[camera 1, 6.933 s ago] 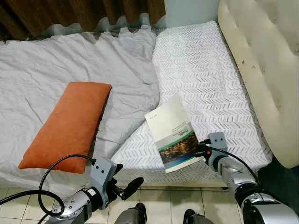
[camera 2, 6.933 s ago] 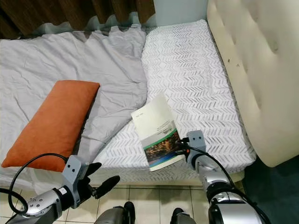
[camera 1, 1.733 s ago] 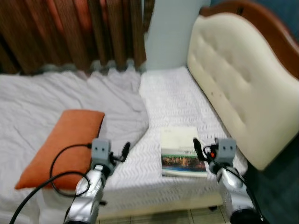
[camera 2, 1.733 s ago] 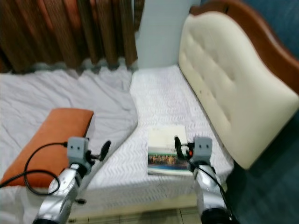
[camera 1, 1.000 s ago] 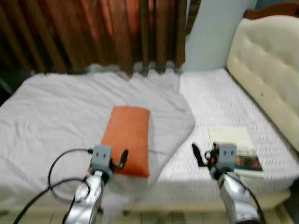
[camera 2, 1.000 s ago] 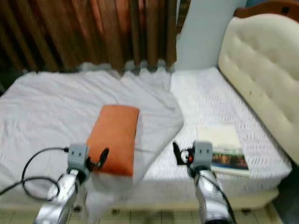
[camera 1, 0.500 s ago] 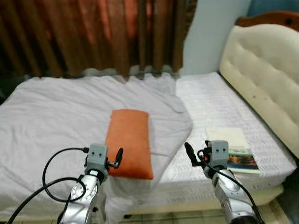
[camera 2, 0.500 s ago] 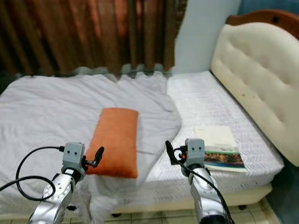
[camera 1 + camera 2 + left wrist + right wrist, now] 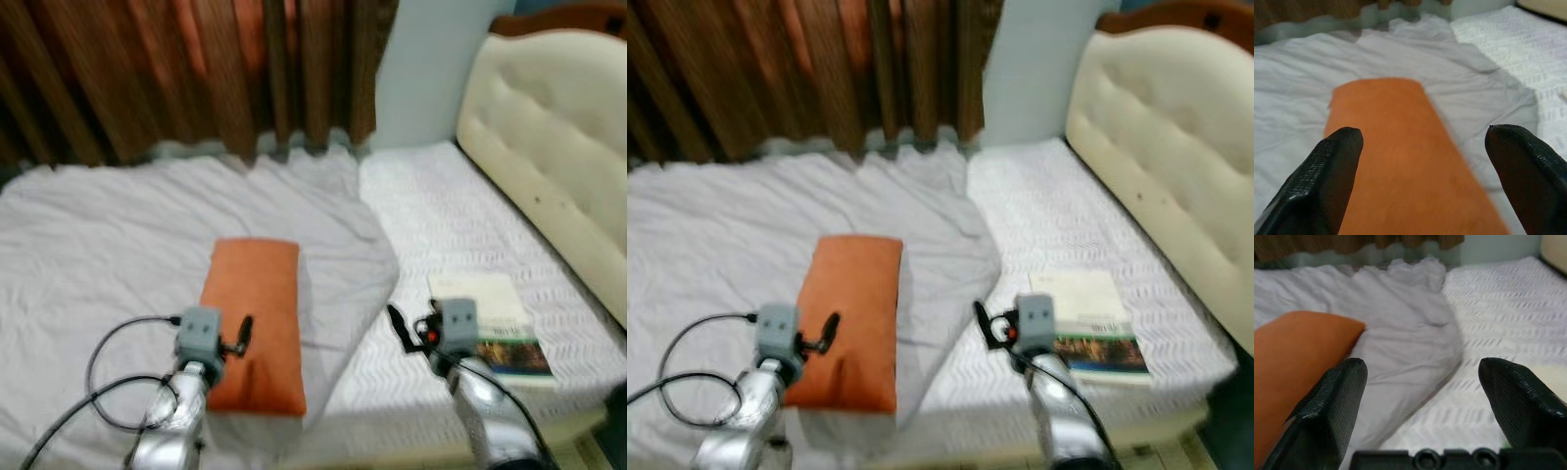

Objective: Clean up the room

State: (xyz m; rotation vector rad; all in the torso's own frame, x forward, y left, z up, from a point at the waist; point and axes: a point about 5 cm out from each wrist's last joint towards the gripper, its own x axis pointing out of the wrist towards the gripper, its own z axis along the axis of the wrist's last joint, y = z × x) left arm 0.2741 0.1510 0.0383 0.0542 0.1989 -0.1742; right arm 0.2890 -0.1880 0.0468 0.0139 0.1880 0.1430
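An orange pillow (image 9: 254,319) lies lengthwise on the crumpled grey sheet (image 9: 118,235) of the bed. My left gripper (image 9: 243,329) hovers open over the pillow's near end, and the pillow (image 9: 1396,156) lies between its fingers (image 9: 1327,176). A book (image 9: 495,323) with a white and picture cover rests on the white patterned mattress (image 9: 460,215) near the front right. My right gripper (image 9: 395,321) is open just left of the book, holding nothing. Its fingers (image 9: 1520,401) frame the sheet's folded edge (image 9: 1410,347).
A cream tufted headboard (image 9: 549,127) stands along the right side of the bed. Brown curtains (image 9: 176,69) and a pale wall strip (image 9: 421,69) rise behind it. A black cable (image 9: 108,362) loops from my left wrist.
The camera has tilted up, so the pillow and book sit lower in view. Both grippers are open, and the right one has risen.
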